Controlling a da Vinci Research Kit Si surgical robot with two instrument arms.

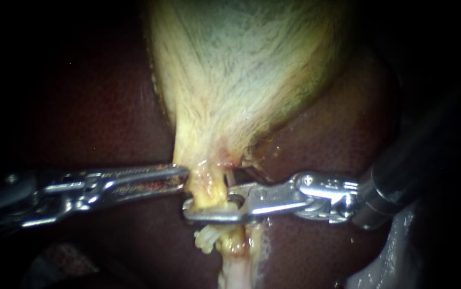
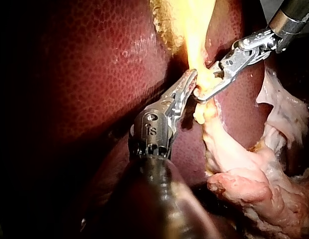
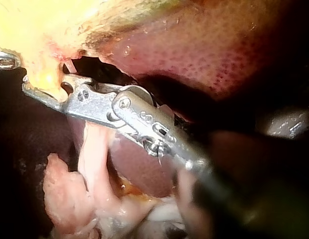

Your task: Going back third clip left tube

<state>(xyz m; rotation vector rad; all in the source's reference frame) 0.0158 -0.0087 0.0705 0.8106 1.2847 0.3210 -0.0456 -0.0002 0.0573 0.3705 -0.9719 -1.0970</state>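
The pale yellow gallbladder (image 1: 236,69) narrows downward into a yellow tube (image 1: 209,187) at the middle of the endoscope view. My left instrument (image 1: 183,176) comes in from the left, and its jaws are shut on the side of the gallbladder's neck. My right instrument (image 1: 206,202) reaches in from the right. Its jaws are closed across the tube just below, one in front and one behind. The left wrist view shows both instruments, the left (image 2: 192,82) and the right (image 2: 207,88), meeting at the tube. I cannot make out a clip.
Dark red liver (image 1: 97,107) lies on both sides of the gallbladder. Below the jaws the tube runs on as pale frayed tissue (image 1: 236,267). Loose pinkish fatty tissue (image 2: 254,189) lies beside the left instrument's shaft. The right instrument (image 3: 47,84) spans the tube.
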